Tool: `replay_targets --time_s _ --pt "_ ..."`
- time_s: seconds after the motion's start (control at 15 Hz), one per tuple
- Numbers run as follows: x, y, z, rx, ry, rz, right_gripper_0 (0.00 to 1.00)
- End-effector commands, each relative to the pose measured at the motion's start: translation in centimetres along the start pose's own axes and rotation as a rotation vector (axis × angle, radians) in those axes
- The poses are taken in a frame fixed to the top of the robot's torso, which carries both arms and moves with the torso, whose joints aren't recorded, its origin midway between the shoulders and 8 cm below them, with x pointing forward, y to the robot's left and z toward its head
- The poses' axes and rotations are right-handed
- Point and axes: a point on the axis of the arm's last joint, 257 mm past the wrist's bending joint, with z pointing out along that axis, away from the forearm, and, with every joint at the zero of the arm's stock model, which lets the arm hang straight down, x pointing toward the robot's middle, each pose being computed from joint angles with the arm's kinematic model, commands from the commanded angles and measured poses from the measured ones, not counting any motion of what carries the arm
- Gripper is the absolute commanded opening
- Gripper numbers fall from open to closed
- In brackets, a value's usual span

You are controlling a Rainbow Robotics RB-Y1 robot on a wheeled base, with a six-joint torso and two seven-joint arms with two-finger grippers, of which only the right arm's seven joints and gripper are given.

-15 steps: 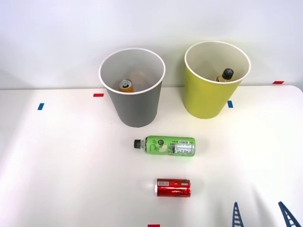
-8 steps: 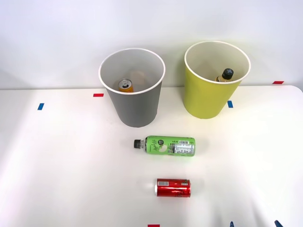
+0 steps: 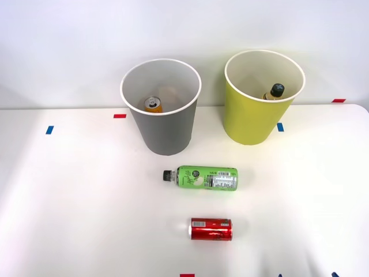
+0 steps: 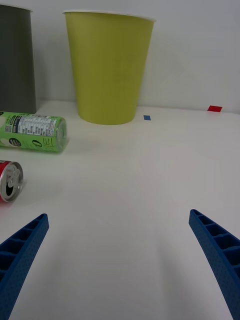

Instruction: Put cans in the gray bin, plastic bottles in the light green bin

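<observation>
A shiny red can (image 3: 211,229) lies on its side on the white table, with a green-labelled plastic bottle (image 3: 204,178) lying just beyond it. Behind them stand the gray bin (image 3: 164,130), holding an orange can (image 3: 153,104), and the light green bin (image 3: 251,124), holding a black-capped bottle (image 3: 274,92). My right gripper (image 4: 118,215) is open and empty, low over the table near its front right. From the wrist I see the red can (image 4: 10,181), the green bottle (image 4: 32,131), the light green bin (image 4: 111,70) and the gray bin (image 4: 17,60) ahead.
Small blue tape marks (image 3: 49,130) and red ones (image 3: 119,116) dot the tabletop. A white wall rises right behind the bins. Bare table lies between my gripper and the light green bin.
My right gripper's blue fingers have slid down toward the front view's bottom edge, leaving just their tips there. The cans, bottles and bins have not moved.
</observation>
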Motion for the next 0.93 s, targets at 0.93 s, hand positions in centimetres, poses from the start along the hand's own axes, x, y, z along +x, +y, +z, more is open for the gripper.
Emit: replay_targets --time_s 0.93 --pt "-0.15 0.49 0.24 0.008 -0.006 0.01 0.97"
